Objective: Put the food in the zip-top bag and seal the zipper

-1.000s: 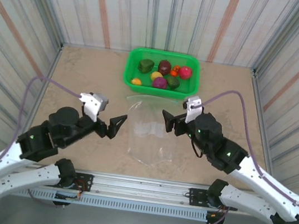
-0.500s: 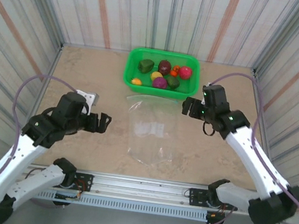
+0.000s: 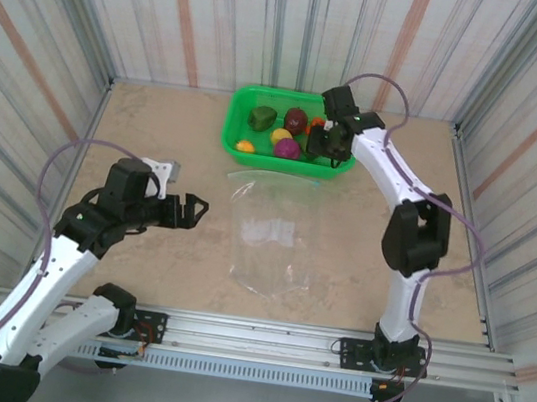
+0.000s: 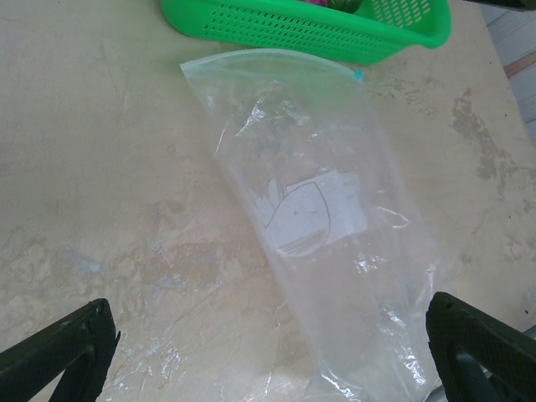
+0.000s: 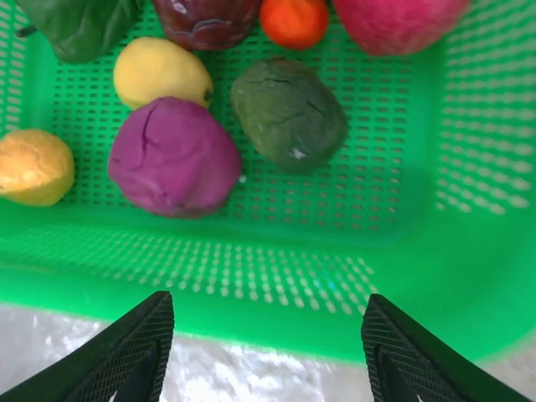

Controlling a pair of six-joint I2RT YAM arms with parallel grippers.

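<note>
The food lies in the green mesh basket: a purple piece, a dark green one, a yellow one, an orange-yellow one, and maroon, orange and pink-red pieces at the top edge. My right gripper hovers open above the basket's near wall. The clear zip-top bag lies flat, its zipper towards the basket. My left gripper stands open, left of the bag.
The basket stands at the back middle of the beige table, just beyond the bag's mouth. Striped walls close in the table on three sides. Bare tabletop lies left of the basket and bag, and more to their right.
My right arm has swung from beside the bag's right edge up to the basket. My left gripper has drawn back a little to the left, away from the bag.
</note>
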